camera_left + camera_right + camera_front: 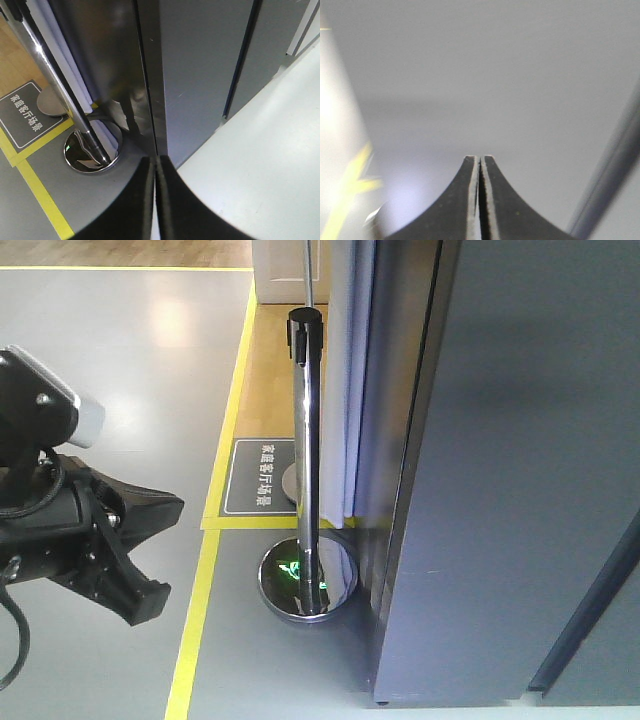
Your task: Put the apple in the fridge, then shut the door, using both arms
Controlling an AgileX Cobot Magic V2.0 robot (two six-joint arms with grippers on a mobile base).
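The fridge (395,440) stands at the right, dark grey, with a shiny side wall (110,65). Its door (520,470) shows as a flat grey face (200,75) lying flush, and no white interior is visible. The apple is out of view. My left gripper (156,160) is shut and holds nothing, its tips pointing at the fridge's front corner edge low near the floor. The left arm (80,540) hangs at the left, apart from the fridge. My right gripper (481,158) is shut and empty, in front of a blurred grey surface.
A chrome barrier post (308,440) with a round mirror base (308,582) stands just left of the fridge. Yellow floor tape (195,620) and a dark floor sign (262,475) lie beside it. A white hanging sheet (340,390) is behind the post.
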